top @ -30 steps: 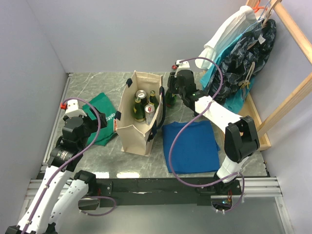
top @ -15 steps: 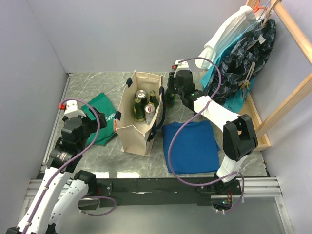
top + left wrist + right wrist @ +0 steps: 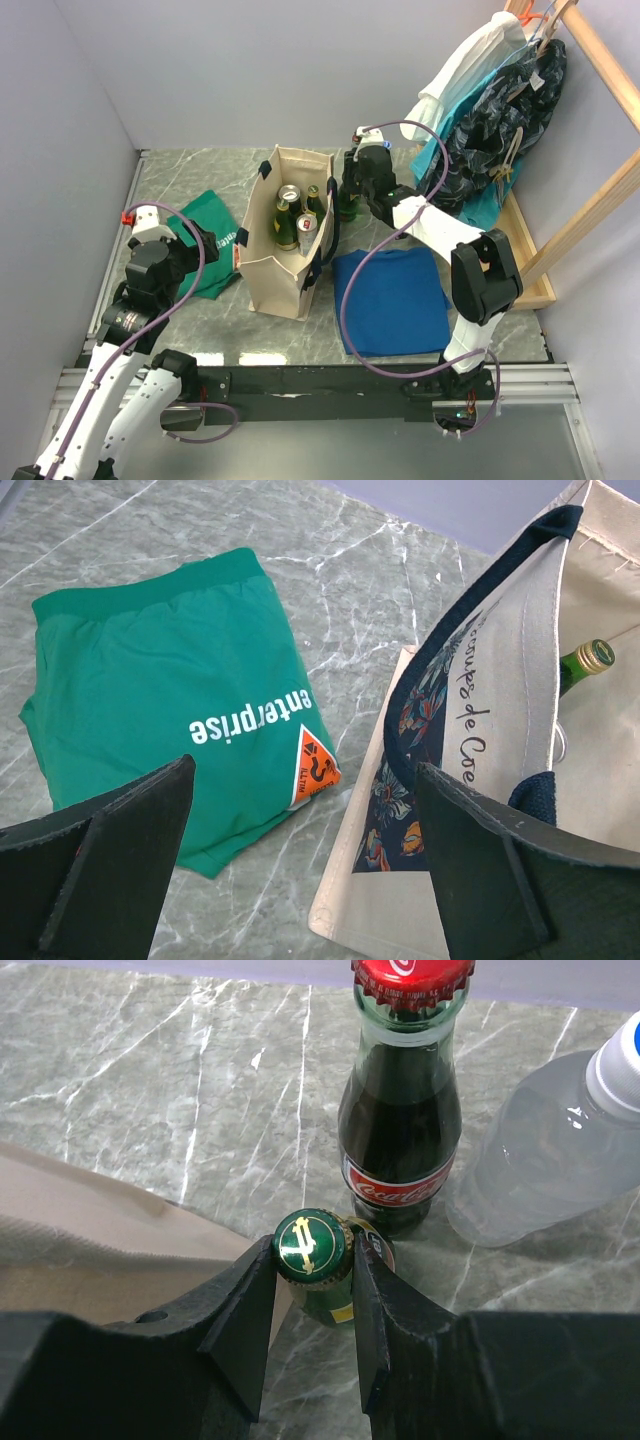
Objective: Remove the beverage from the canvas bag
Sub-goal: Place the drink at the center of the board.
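My right gripper (image 3: pixel 312 1260) pinches the neck of a green glass bottle (image 3: pixel 310 1243), its cap bearing a gold emblem, just outside the canvas bag (image 3: pixel 270 265) on its far right side. I judge this the set-down step: next I must stand it upright, let go and lift clear of the Coca-Cola bottle (image 3: pixel 400 1110) and water bottle (image 3: pixel 530 1175) beyond the bag. My left gripper (image 3: pixel 305 770) hangs spread wide left of the bag, over a green cloth (image 3: pixel 170 710) reading "enterprise". The bag's cursive lettering is only partly legible.
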Available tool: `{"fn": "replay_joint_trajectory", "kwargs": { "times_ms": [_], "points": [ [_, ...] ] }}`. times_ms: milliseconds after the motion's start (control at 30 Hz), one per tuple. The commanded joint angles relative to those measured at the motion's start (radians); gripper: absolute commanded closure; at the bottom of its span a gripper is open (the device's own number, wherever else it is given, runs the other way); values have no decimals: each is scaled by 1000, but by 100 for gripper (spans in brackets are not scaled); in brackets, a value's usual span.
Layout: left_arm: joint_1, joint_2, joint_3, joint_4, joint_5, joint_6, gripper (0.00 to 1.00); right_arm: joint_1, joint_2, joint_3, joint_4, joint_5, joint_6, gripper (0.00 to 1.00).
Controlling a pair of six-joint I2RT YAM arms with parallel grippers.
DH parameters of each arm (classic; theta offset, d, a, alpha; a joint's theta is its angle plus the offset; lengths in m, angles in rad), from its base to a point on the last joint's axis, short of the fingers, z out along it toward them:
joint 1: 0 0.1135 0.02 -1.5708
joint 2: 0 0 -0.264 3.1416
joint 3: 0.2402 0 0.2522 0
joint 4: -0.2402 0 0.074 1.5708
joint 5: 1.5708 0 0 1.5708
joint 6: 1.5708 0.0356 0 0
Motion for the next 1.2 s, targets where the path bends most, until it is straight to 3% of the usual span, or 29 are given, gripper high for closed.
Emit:
{"fn": "replay_joint_trajectory", "kwargs": {
  "times_ms": [0, 167, 367, 600, 667, 833, 933, 1167],
  "points": [
    [-3, -11, 39, 18, -15, 4, 4, 11, -15, 91, 160, 16, -1, 100],
    [-3, -13, 40, 20, -12, 6, 4, 18, -8, 109, 106, 25, -13, 100],
    [-3, -11, 39, 22, -8, 6, 4, 18, -18, 103, 67, 26, -10, 84],
    [-4, -11, 39, 22, -3, 3, 4, 20, -25, 109, 33, 20, -1, 78],
    [-3, -10, 39, 22, -5, 6, 4, 18, -26, 109, 31, 17, 3, 69],
    [-3, -7, 40, 17, -9, 4, 4, 18, -23, 112, 16, 14, 14, 60],
    [-3, -10, 40, 22, -6, 4, 4, 20, -25, 110, 13, 17, 19, 48],
    [-3, -10, 42, 18, -1, 4, 4, 21, -35, 104, 8, 36, 28, 46]
  ]
}}
